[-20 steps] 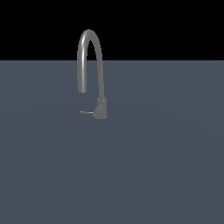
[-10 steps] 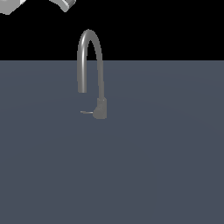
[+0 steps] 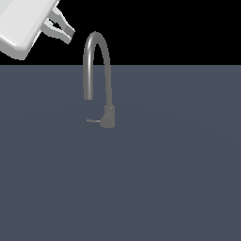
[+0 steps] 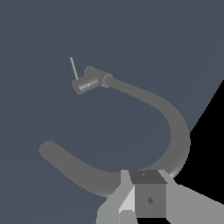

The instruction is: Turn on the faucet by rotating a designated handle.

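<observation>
The grey faucet (image 3: 108,70) stands on the dark grey surface, its arched spout rising from a small blocky base (image 3: 109,116). The thin handle (image 3: 93,121) sticks out of the base toward the exterior view's left. My gripper (image 3: 69,34) is high at the exterior view's upper left, above and left of the spout's arch, touching nothing. Its two fingers show a gap between them and hold nothing. In the wrist view the handle (image 4: 73,68), the base (image 4: 89,81) and the spout (image 4: 177,131) lie beyond my fingers (image 4: 149,194).
The flat dark grey surface (image 3: 164,179) spreads around the faucet. My white hand body (image 3: 23,23) fills the exterior view's upper left corner. Black background lies behind.
My hand has come into the exterior view from the upper left and moved down and right toward the top of the spout. The faucet and handle have not moved.
</observation>
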`<move>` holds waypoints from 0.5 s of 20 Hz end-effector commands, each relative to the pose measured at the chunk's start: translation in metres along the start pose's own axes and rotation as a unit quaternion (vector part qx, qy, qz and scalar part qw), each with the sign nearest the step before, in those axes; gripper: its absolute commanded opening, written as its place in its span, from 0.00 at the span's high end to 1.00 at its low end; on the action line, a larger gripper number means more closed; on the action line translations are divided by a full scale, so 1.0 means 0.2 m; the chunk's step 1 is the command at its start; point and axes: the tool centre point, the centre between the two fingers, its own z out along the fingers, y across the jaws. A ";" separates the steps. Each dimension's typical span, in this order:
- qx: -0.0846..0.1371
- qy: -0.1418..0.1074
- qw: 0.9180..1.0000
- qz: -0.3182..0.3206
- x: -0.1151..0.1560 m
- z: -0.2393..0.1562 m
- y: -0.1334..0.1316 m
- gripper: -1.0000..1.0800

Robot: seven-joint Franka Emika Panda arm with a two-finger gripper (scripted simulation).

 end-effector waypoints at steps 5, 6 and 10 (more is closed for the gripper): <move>-0.060 -0.001 0.996 -0.062 0.13 0.06 -0.07 1.00; -0.069 -0.001 0.995 -0.072 0.15 0.07 -0.08 1.00; -0.104 -0.002 0.989 -0.107 0.22 0.10 -0.12 1.00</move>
